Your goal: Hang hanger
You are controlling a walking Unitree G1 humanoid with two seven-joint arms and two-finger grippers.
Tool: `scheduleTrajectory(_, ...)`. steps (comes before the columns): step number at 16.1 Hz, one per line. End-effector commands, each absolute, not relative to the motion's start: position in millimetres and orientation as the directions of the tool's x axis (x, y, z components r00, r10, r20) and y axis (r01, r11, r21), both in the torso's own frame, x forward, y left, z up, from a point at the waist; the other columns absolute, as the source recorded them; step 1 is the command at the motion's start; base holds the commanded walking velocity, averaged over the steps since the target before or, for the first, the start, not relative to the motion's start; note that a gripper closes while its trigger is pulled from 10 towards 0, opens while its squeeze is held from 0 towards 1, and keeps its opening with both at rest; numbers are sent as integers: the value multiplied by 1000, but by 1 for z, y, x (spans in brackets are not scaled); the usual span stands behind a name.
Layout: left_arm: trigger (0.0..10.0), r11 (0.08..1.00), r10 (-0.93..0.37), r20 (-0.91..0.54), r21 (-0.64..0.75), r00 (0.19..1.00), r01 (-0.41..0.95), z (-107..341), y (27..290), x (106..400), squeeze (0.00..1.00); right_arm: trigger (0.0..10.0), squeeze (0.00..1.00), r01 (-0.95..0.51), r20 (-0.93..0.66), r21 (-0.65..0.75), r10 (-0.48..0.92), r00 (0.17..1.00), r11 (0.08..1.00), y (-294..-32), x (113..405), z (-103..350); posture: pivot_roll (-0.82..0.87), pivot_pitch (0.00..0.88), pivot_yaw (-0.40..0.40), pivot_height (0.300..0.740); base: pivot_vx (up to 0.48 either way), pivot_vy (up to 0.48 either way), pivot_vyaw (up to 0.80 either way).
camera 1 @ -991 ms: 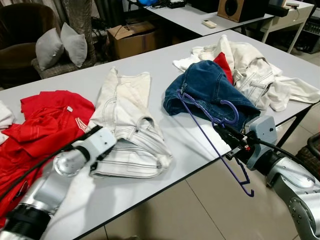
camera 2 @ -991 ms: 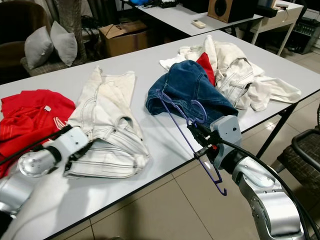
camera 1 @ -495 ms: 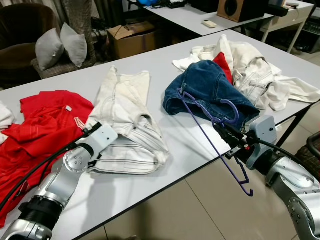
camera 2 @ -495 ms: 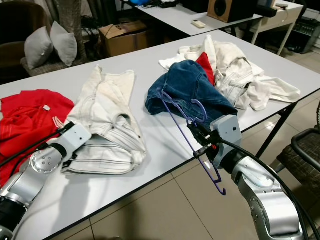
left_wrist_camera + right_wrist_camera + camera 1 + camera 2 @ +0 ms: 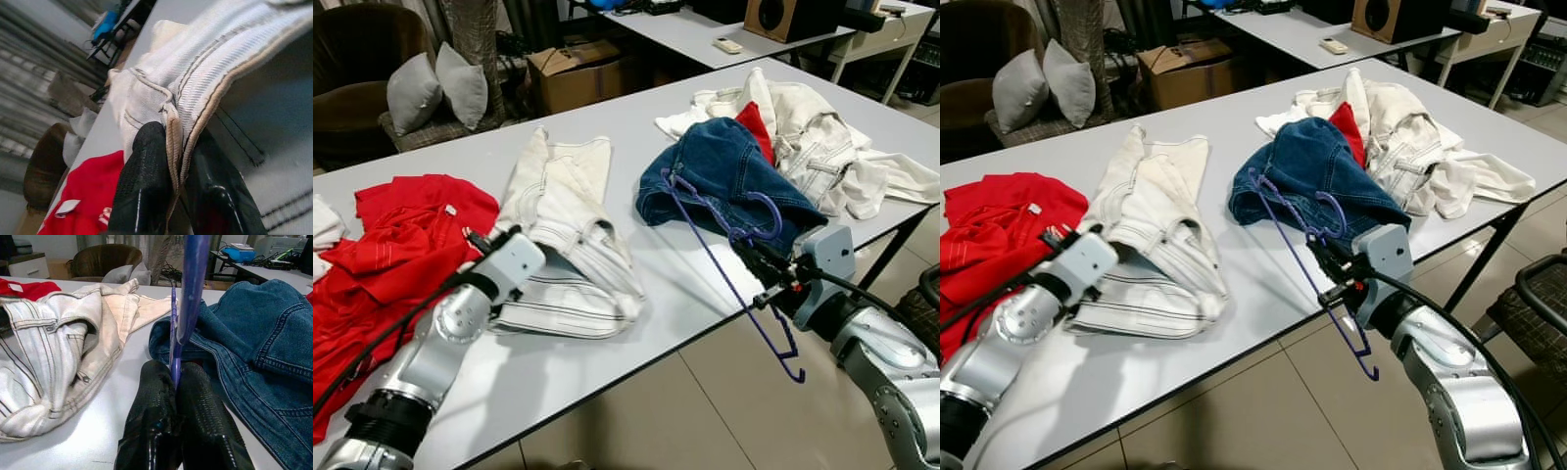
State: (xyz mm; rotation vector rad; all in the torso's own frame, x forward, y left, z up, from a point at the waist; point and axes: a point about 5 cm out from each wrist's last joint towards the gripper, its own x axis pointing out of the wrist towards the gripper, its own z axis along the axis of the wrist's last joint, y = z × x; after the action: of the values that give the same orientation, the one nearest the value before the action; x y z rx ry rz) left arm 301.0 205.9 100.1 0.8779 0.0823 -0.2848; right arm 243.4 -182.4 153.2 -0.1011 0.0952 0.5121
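Observation:
A purple hanger [image 5: 705, 242] slants from the blue denim garment [image 5: 724, 171] down past the table's front edge. My right gripper [image 5: 751, 259] is shut on its neck, and the right wrist view has the hanger [image 5: 190, 284] pinched between the black fingers [image 5: 156, 396]. White jeans [image 5: 563, 225] lie crumpled mid-table. At their left edge my left gripper [image 5: 477, 239] is shut on a stitched hem of the white jeans [image 5: 220, 63], close to the red shirt [image 5: 391, 245].
The grey table [image 5: 646, 284] also carries a pile of white clothes [image 5: 813, 137] at the right. Behind it stand a brown armchair with grey cushions [image 5: 431, 88], a cardboard box [image 5: 573, 69] and a second table [image 5: 705, 29]. Tiled floor lies below the front edge.
My left gripper has risen a little at the left edge of the white jeans, and the near fold has drawn in. The right gripper and hanger have stayed put.

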Motion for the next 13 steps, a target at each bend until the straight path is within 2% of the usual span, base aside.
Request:
scheduleTrajectory(1, 0, 574, -241, -203, 759, 949, 308, 100, 205, 300, 0, 10000, 0, -496, -93, -83, 489, 867, 864, -183, 245, 158, -189, 0, 76, 740, 0, 0, 0)
scheduleTrajectory(5, 0, 589, -284, -206, 733, 936, 340, 110, 202, 307, 0, 10000, 0, -582, -87, -72, 576, 813, 810, -175, 238, 162, -191, 0, 81, 740, 0, 0, 0)
scheduleTrajectory(9, 0, 719, -301, -166, 608, 939, 338, 145, 191, 328, 0, 10000, 0, -805, -108, -31, 798, 592, 593, -158, 203, 171, -188, 0, 84, 740, 0, 0, 0)
scheduleTrajectory(10, 0, 752, -295, -125, 582, 947, 311, 161, 190, 337, 0, 10000, 0, -828, -130, -27, 819, 558, 560, -158, 197, 171, -189, 0, 87, 740, 0, 0, 0)
scheduleTrajectory(13, 0, 774, -291, -73, 568, 954, 280, 186, 192, 348, 0, 10000, 0, -851, -163, -15, 839, 520, 525, -158, 192, 169, -192, 0, 97, 740, 0, 0, 0)
